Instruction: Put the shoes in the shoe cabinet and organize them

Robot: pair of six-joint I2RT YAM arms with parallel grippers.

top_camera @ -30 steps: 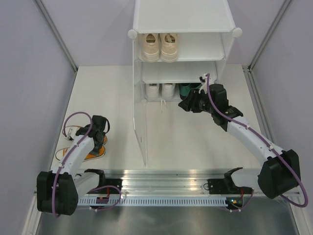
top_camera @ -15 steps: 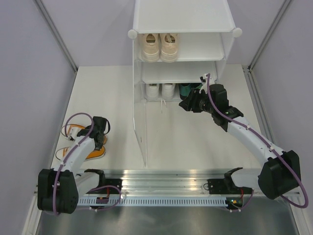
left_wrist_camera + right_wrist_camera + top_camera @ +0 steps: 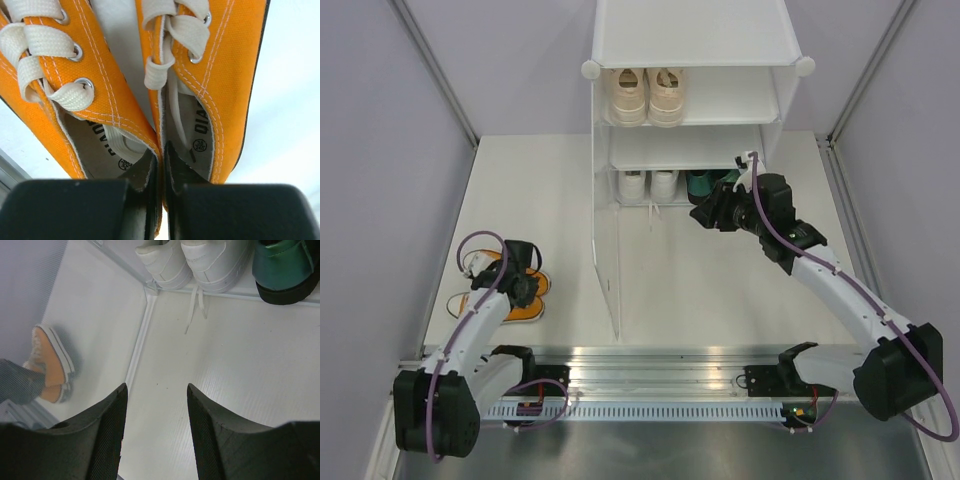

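White tabletop (image 3: 550, 200) between lilac walls (image 3: 380, 150), left claw (image 3: 161, 156) tight on orange sneakers (image 3: 106, 95), right claw (image 3: 157, 390) wide.

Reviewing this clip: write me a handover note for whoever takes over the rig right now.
Left gripper: shut on the orange sneakers, pinching their inner collars together, out to the left of the shoe cabinet.
Right gripper: open, empty, in front of the bottom tier.
Done: cream sneakers on an upper shelf; white sneakers and a dark green heel on the bottom tier.
Left: bring the orange pair in; the middle shelf looks free. A white lace trails out the front.
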